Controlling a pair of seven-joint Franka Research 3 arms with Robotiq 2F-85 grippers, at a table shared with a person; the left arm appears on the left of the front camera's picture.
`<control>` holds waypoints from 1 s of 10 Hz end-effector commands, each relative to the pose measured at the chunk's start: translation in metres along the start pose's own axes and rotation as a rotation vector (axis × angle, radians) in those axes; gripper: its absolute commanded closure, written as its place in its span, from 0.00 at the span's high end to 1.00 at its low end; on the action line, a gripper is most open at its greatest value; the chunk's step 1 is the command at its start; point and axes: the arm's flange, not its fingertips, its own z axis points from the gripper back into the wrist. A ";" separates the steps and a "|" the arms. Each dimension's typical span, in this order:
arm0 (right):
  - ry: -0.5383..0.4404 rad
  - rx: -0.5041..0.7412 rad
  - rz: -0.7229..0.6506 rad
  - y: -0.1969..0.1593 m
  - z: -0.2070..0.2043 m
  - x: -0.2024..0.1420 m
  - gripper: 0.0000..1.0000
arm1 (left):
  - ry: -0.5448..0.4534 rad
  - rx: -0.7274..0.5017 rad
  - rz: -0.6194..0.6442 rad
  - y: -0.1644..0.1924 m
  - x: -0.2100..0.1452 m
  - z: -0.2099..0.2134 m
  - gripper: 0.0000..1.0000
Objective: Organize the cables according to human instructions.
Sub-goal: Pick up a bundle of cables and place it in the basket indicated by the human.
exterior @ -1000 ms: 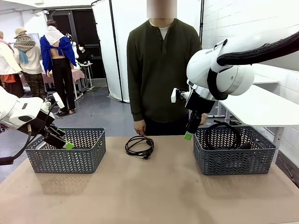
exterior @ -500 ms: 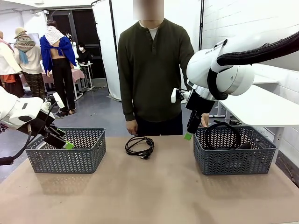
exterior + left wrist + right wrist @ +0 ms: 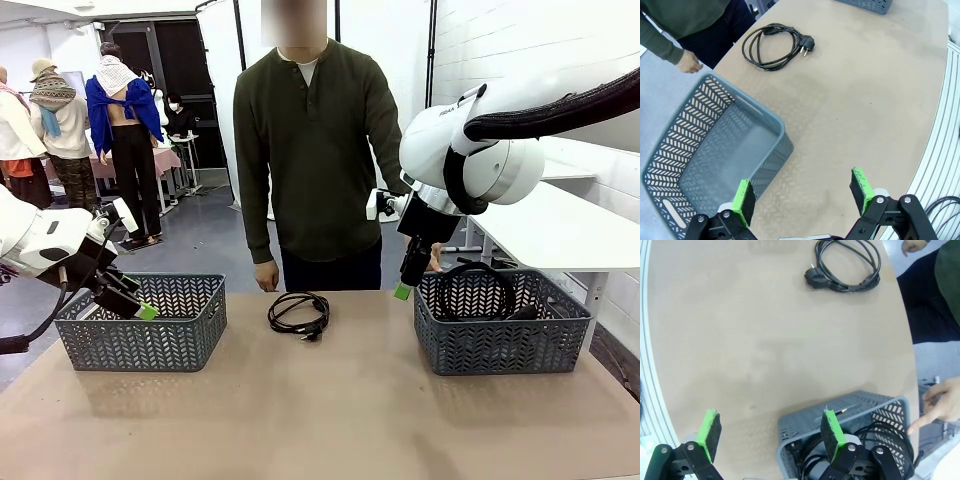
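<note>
One coiled black cable [image 3: 298, 312] lies on the table's far middle, in front of the person; it also appears as the cable [image 3: 776, 44] and the cable [image 3: 847, 265] in the wrist views. More cables [image 3: 478, 285] are piled in the right grey basket [image 3: 500, 345], seen as black loops [image 3: 887, 440] inside that basket [image 3: 850, 402]. My right gripper [image 3: 405, 288] hangs open above that basket's left rim, nothing between its pads [image 3: 771, 432]. My left gripper [image 3: 140, 306] is open over the near edge of the left basket [image 3: 140, 345], holding nothing [image 3: 802, 197].
The person stands at the far edge. One hand [image 3: 265, 277] hangs near the loose cable. The other hand [image 3: 940, 410] points a finger at the right basket. The left basket [image 3: 772, 160] holds nothing. Bare tabletop stretches between the baskets.
The person has shifted to the picture's left, the lowered hand moving left with them. Both arms and the cables stay still.
</note>
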 end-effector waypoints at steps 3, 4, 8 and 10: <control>-0.001 -0.003 -0.004 0.000 -0.001 0.000 1.00 | -0.006 -0.004 0.004 0.003 -0.002 -0.001 1.00; -0.001 -0.003 -0.004 0.000 -0.001 0.000 1.00 | -0.006 -0.004 0.004 0.003 -0.002 -0.001 1.00; 0.003 -0.009 -0.045 -0.001 -0.002 0.012 1.00 | -0.006 -0.004 0.004 0.003 -0.002 -0.001 1.00; 0.009 -0.011 -0.151 -0.004 -0.007 0.042 1.00 | -0.006 -0.004 0.004 0.003 -0.002 -0.001 1.00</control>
